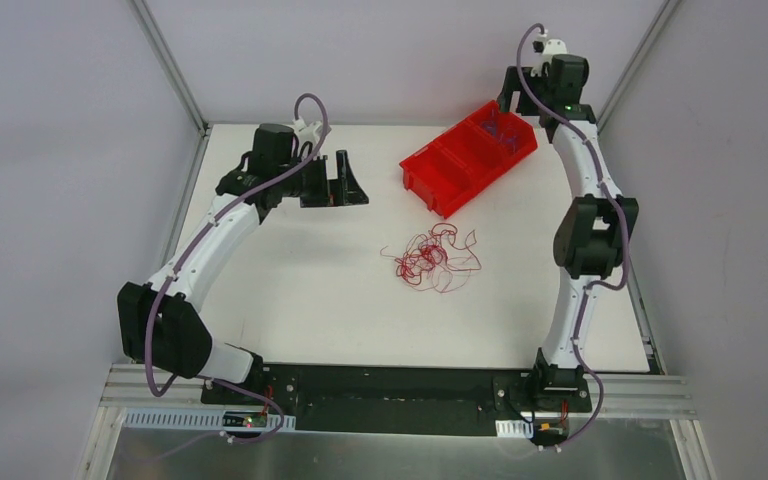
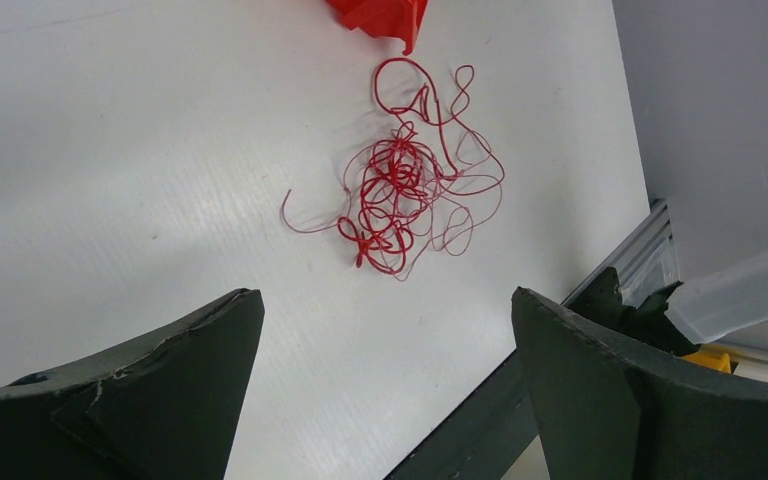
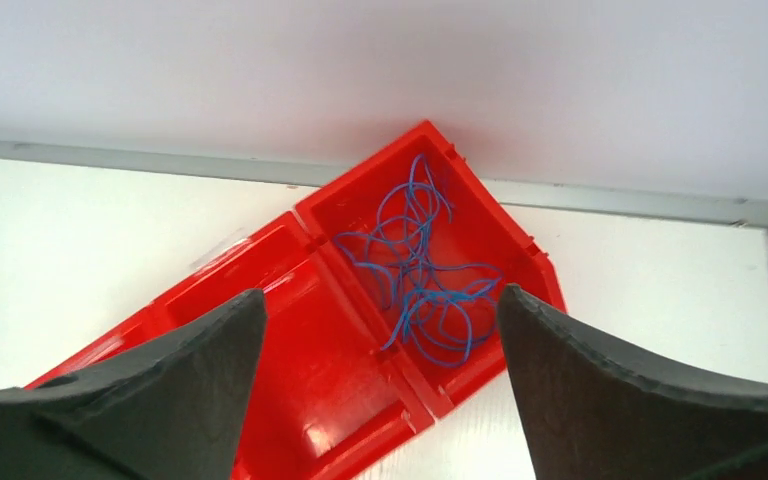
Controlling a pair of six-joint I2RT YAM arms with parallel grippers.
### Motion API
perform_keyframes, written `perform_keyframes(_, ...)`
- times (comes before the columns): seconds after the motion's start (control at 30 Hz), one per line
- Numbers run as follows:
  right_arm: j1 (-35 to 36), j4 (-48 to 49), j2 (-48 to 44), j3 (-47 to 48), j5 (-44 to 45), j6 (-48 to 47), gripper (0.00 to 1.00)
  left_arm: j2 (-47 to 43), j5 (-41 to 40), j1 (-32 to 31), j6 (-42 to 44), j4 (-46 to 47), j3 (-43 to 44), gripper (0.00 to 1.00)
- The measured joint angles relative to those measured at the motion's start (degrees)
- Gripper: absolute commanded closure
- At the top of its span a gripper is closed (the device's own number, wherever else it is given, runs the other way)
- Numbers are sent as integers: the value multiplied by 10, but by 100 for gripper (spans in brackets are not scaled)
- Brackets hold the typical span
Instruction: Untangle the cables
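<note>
A tangle of thin red cables (image 1: 430, 258) lies on the white table, right of centre; in the left wrist view it (image 2: 405, 185) sits ahead of the fingers. Thin blue cables (image 1: 500, 130) lie curled in the far end compartment of the red bin (image 1: 450, 170), seen close in the right wrist view (image 3: 420, 265). My left gripper (image 1: 352, 180) is open and empty, held above the table, left of and beyond the red tangle (image 2: 385, 295). My right gripper (image 1: 510, 100) is open and empty above the bin (image 3: 380, 295).
The red bin (image 3: 320, 380) has several compartments; the one next to the blue cables is bare. Its corner shows in the left wrist view (image 2: 385, 15). An aluminium frame (image 1: 165, 60) and grey walls enclose the table. The table's black front rail (image 1: 390, 385) runs between the arm bases.
</note>
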Motion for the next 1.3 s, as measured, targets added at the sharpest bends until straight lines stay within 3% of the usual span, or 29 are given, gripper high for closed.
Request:
perform_keyframes(0.17, -3, -101, -97, -1, -56, -35, 11, 14, 21, 18, 7, -29, 0, 1)
perform_keyframes(0.33, -4, -268, -182, -42, -164, -51, 21, 42, 80, 9, 32, -47, -4, 2)
perform_keyframes(0.5, 19, -365, -287, -233, -249, -30, 30, 104, 108, -51, 61, -45, -7, 37)
perform_keyframes(0.6, 53, -376, -319, -343, -272, -6, 34, 168, 124, -94, 77, -44, 3, 51)
perform_keyframes(0.77, 114, -366, -324, -450, -278, 39, 36, 250, 136, -137, 82, -32, 27, 51)
perform_keyframes(0.87, 147, -339, -323, -472, -269, 67, 41, 266, 136, -151, 78, -16, 28, 52)
perform_keyframes(0.97, 175, -301, -309, -478, -255, 92, 47, 278, 135, -159, 63, 9, 28, 59)
perform_keyframes(1.03, 190, -273, -289, -477, -245, 113, 50, 287, 134, -162, 53, 25, 28, 71)
perform_keyframes(1.13, 205, -238, -247, -477, -231, 138, 55, 295, 128, -162, 45, 34, 28, 98)
perform_keyframes(1.3, 231, -214, -183, -467, -180, 152, 59, 271, 122, -163, 52, 40, 22, 100)
